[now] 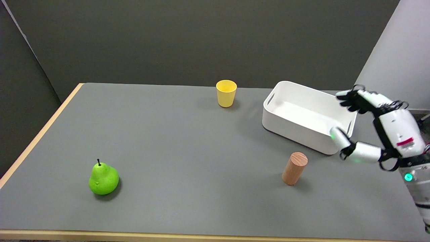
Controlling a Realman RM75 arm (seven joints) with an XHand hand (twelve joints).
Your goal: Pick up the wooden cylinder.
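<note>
The wooden cylinder (294,168) stands on the grey counter (174,141) in the lower right of the frame, on its end and leaning slightly, its top tipped toward the right. Nothing touches it. It sits just in front of the near corner of the white bin (307,116), apart from the bin's wall.

The right hand (373,129) is at the right edge of the frame, above the counter and to the right of the cylinder, near it but with a clear gap between them. Its fingers are spread and it holds nothing — the dark fingertips (349,101) point left over the bin's right-hand rim, while the thumb reaches up and left in front of the bin's near right corner. Whether the thumb touches the bin cannot be told from this view. The hand is slightly blurred. A green light shows on the arm below the wrist.

The white bin lies in the upper right of the counter, set at an angle, with a slot handle visible in its left end wall. A yellow cup (226,93) stands upright near the far edge of the counter, left of the bin and apart from it. A green pear (103,178) rests in the lower left of the frame — stem up, well apart from everything else.
</note>
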